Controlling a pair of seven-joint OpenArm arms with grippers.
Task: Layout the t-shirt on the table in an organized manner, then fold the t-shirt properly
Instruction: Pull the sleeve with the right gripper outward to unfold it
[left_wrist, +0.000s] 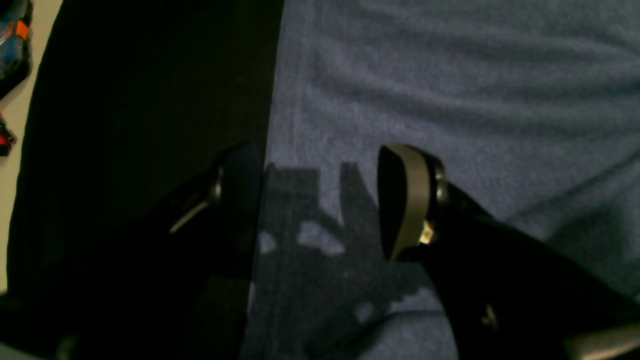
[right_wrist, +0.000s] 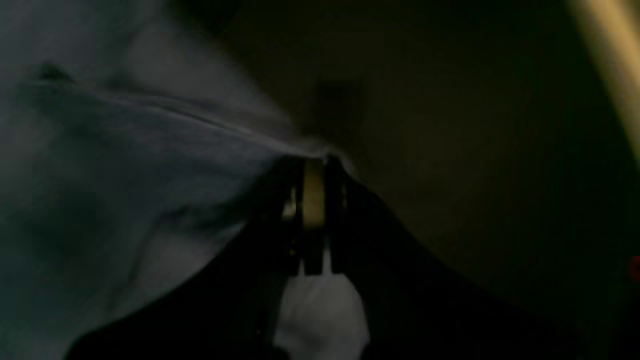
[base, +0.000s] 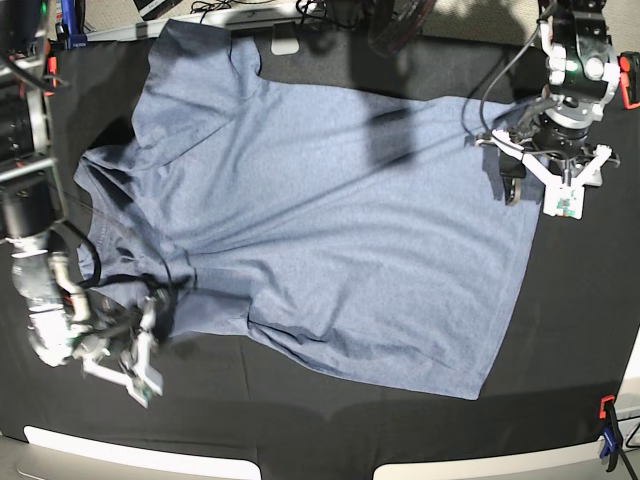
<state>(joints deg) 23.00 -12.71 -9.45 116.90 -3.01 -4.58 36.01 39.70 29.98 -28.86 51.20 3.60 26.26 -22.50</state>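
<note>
Black-clothed table (base: 330, 400) carries the t-shirt (base: 320, 220), spread flat; left gripper (left_wrist: 320, 200) hangs half open over the shirt's hem edge, one finger (left_wrist: 407, 200) above fabric, while right gripper (right_wrist: 315, 165) pinches a sleeve fold tight

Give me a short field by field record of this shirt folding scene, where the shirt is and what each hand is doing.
garment: t-shirt, spread with its plain side up, wrinkled
surface: table, under dark cloth
left hand: open, jaws straddling the shirt's hem edge
right hand: shut on shirt fabric near a sleeve
table edge: clamp at the near corner
</note>
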